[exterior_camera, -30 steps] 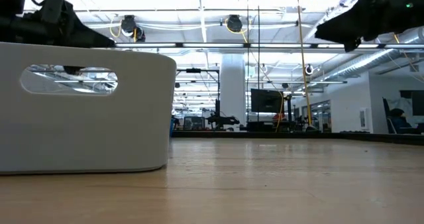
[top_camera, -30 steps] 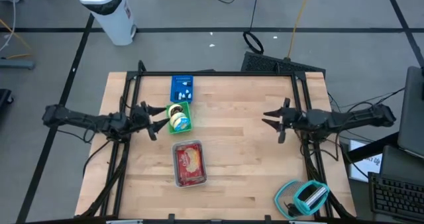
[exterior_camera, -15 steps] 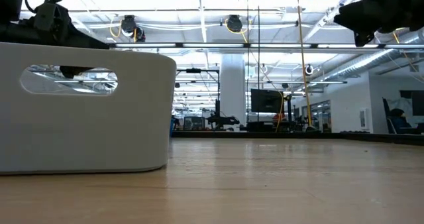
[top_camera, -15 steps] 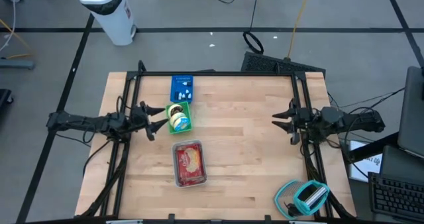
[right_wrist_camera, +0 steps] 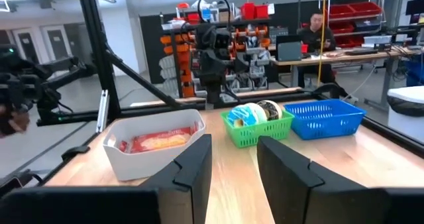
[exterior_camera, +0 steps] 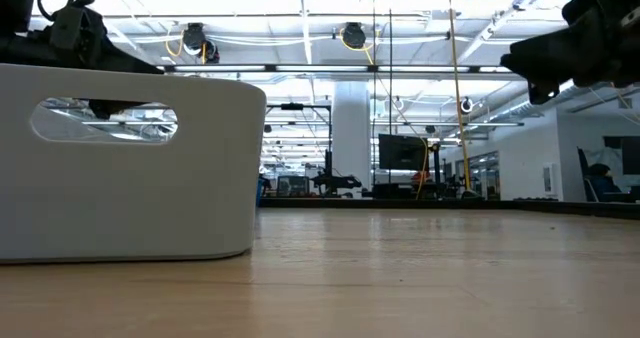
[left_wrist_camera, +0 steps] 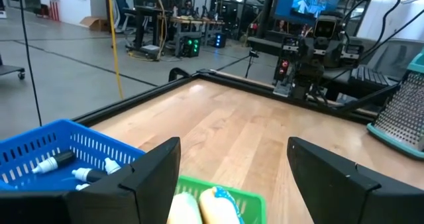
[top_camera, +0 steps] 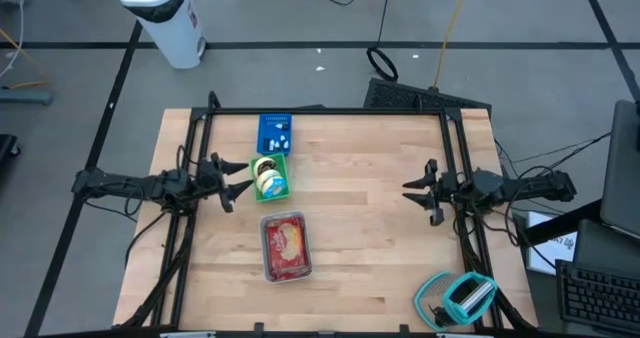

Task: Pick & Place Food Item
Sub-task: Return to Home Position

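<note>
The food item (top_camera: pixel 287 244), a red and yellow pack, lies in a white bin (top_camera: pixel 267 268) on the wooden table; it also shows in the right wrist view (right_wrist_camera: pixel 159 141). A green basket (top_camera: pixel 281 164) of round items stands behind the bin, with a blue basket (top_camera: pixel 275 133) of small white bottles beyond it. My left gripper (top_camera: pixel 240 181) stands open and level just left of the green basket (left_wrist_camera: pixel 228 197), touching nothing. My right gripper (top_camera: pixel 412 193) hangs open at the right side, pointing toward the green basket, with nothing between its fingers.
A teal-handled grater (top_camera: pixel 462 296) lies at the near right corner. The black frame rails (top_camera: pixel 455 168) run along both table sides. Bare wood (top_camera: pixel 360 218) lies between the bin and my right gripper. A person (right_wrist_camera: pixel 318 25) sits far off in the room.
My right gripper drew back toward the table's right edge, then sank lower and shifted a little toward the near edge; its finger gap stays the same. The baskets, the bin and the food item have not moved.
</note>
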You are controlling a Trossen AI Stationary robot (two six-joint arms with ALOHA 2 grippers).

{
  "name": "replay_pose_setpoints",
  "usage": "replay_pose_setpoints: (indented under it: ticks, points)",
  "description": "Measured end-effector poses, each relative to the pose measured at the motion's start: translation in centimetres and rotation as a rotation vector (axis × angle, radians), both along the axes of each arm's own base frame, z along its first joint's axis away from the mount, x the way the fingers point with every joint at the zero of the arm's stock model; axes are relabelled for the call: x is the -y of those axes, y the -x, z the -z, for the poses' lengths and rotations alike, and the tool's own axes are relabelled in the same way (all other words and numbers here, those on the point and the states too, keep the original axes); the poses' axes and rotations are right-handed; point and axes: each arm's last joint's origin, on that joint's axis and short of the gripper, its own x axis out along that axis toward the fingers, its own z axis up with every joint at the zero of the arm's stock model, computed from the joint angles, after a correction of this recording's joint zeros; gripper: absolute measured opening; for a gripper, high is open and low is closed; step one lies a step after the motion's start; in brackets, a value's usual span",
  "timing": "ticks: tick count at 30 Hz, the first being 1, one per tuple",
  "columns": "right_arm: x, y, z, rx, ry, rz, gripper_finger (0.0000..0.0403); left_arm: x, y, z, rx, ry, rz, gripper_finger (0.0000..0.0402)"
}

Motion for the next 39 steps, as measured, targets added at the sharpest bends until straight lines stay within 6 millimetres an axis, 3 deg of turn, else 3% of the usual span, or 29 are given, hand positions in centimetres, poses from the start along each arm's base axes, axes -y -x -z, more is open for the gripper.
replay_pose_setpoints:
  ticks: [11, 39]
  points:
    - [-0.01, -0.05, 0.57, -0.049, 0.023, 0.001, 0.0112, 0.0, -0.03, 0.03, -0.004, -0.001, 0.0, 0.028]
    - [0.02, -0.01, -0.04, 0.014, 0.023, 0.009, 0.011, 0.0, -0.04, 0.04, -0.003, 0.001, 0.0, 0.028]
